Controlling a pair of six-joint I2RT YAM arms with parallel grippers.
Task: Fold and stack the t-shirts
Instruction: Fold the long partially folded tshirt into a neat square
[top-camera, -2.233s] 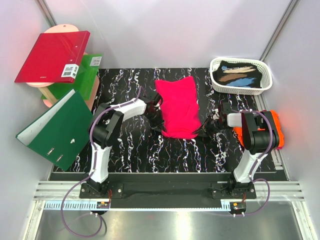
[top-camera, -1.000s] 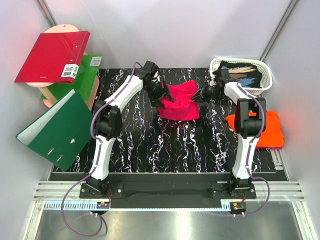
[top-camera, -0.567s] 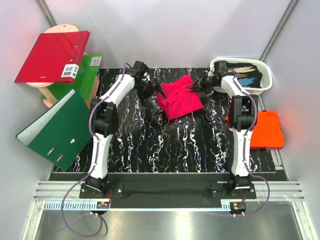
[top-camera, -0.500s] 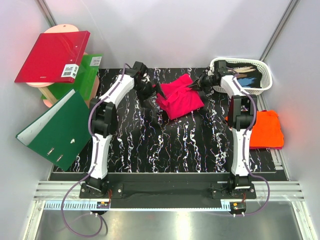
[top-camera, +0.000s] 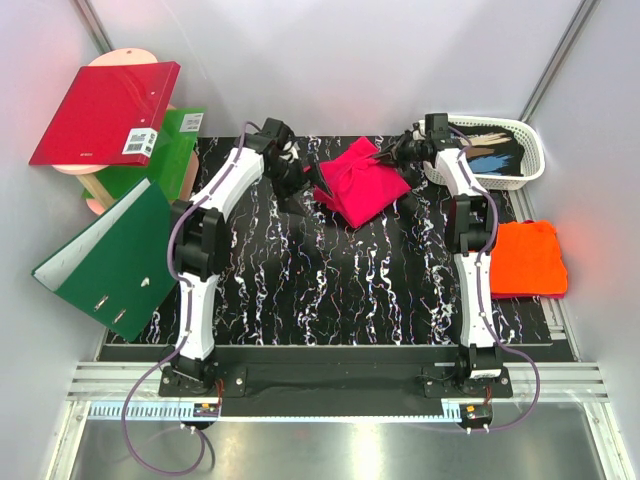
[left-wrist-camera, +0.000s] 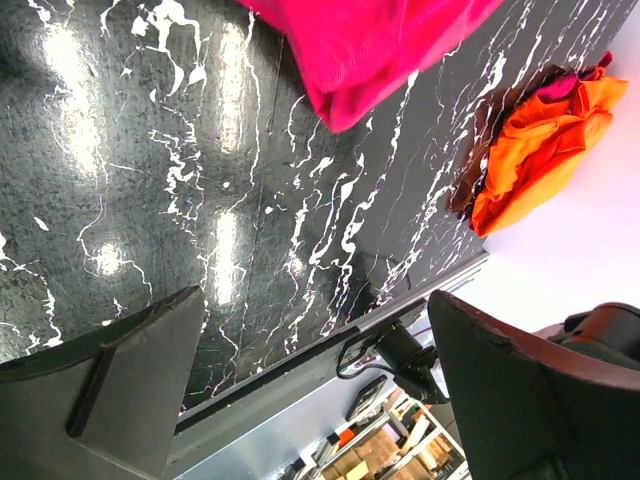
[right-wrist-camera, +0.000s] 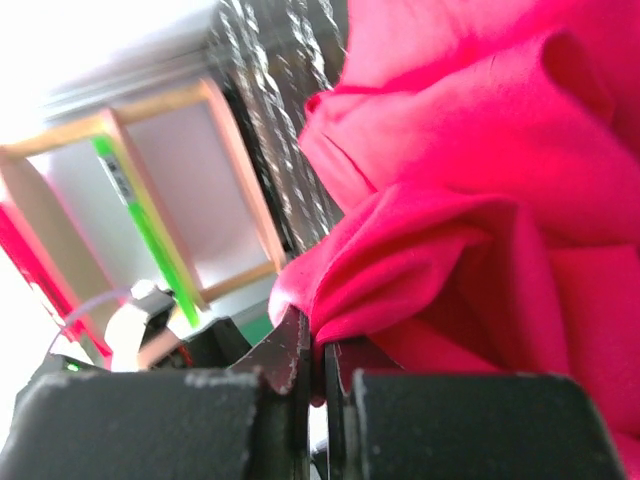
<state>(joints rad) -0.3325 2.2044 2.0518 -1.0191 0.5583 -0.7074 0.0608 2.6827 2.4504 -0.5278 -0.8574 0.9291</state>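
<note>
Two shirts on the surface (top-camera: 300, 280): one pink t-shirt (top-camera: 362, 182), one orange t-shirt (top-camera: 528, 258). Two grippers: left gripper (left-wrist-camera: 315, 320) wide open, empty; right gripper (right-wrist-camera: 315, 350) pinching the pink t-shirt.

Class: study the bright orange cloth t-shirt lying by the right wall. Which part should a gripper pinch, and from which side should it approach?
Probably a corner of the bright orange cloth t-shirt on the edge facing the black mat, coming from above and from the left. The shirt lies low and rumpled, with the wall close on its right, so only that edge stands open to fingers.
</note>
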